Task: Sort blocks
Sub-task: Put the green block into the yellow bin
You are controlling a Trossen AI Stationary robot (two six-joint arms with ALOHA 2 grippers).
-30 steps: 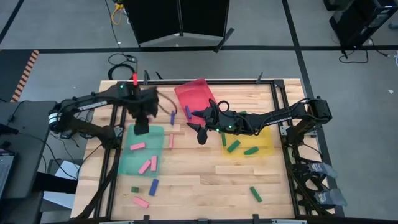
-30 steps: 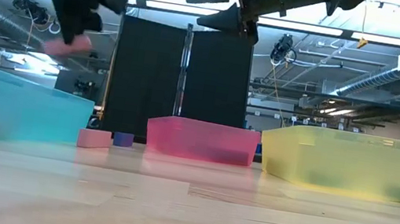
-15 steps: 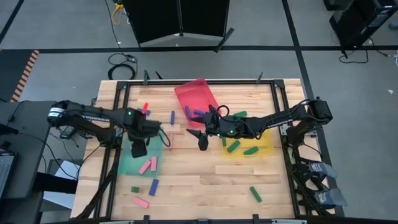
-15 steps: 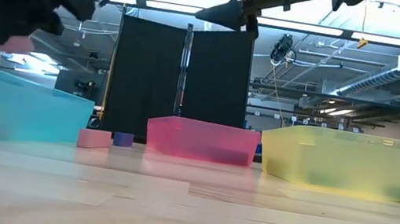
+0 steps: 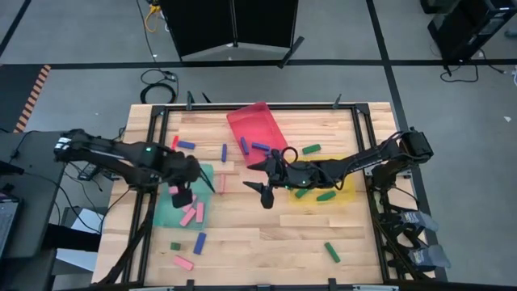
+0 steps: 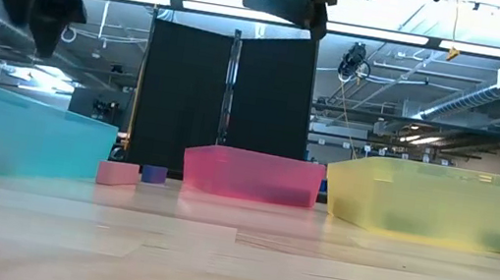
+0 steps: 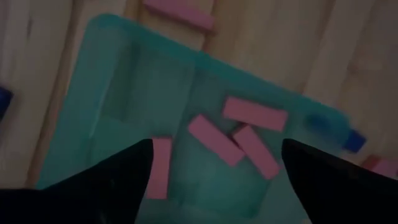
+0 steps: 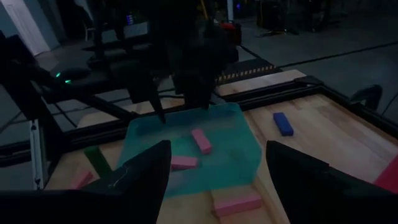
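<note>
Pink blocks (image 7: 237, 142) lay in the green tray (image 5: 168, 212); the left gripper (image 7: 211, 163) had just spread wide, dropping one in. The right gripper (image 5: 260, 179) hung open, empty.

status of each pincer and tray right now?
left pincer: open, empty, above the green tray
right pincer: open, empty, above bare table
green tray: holds pink blocks
yellow tray: holds green blocks
red tray: holds blue-purple blocks
</note>
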